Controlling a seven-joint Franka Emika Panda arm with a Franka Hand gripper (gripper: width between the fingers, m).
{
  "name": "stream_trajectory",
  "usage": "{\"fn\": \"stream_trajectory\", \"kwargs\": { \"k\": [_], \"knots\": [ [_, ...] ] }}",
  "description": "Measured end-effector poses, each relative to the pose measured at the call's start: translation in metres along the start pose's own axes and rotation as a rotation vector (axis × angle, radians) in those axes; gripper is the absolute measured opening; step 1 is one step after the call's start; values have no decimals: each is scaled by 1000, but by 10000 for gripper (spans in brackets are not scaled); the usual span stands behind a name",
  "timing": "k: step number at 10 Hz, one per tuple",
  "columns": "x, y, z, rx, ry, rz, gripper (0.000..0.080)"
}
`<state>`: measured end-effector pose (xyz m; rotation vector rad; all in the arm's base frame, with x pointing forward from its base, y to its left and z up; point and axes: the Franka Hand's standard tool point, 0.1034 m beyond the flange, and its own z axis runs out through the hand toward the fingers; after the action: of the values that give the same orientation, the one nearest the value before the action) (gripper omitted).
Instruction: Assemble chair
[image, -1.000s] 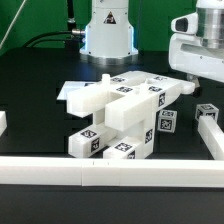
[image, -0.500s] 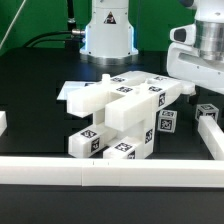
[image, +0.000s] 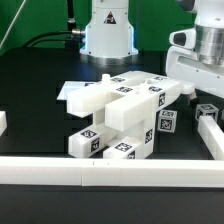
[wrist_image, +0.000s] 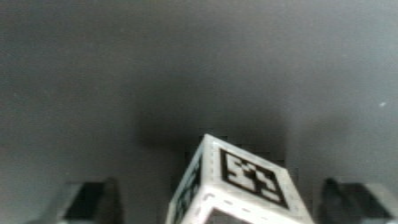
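Note:
The chair (image: 120, 110) lies on the black table as one chunky white assembly with several marker tags, its blocky legs pointing toward the front rail. My gripper (image: 190, 85) hangs at a small separate block beside the rail on the exterior view's right. In the wrist view this tagged white block rises between my two dark fingers (wrist_image: 89, 200). A dark gap shows on each side of it, so the gripper (wrist_image: 221, 205) stands open around the block without touching it.
A long low white rail (image: 110, 170) runs along the front, and another rail (image: 210, 135) stands at the exterior view's right. A small tagged white block (image: 208, 112) lies beside that rail. The robot base (image: 108, 35) stands behind the chair.
My gripper has come down toward the small tagged block beside the rail on the exterior view's right. The chair itself has not moved.

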<state>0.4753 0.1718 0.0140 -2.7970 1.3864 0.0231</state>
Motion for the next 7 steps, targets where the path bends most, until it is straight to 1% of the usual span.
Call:
{"fn": "stream_trajectory", "kwargs": {
  "k": [1, 2, 5, 7],
  "knots": [
    [3, -2, -2, 4, 2, -12, 363],
    [5, -3, -2, 5, 4, -18, 283],
    [4, -3, -3, 7, 4, -25, 283],
    [-2, -9, -20, 32, -2, -31, 283]
  ]
}}
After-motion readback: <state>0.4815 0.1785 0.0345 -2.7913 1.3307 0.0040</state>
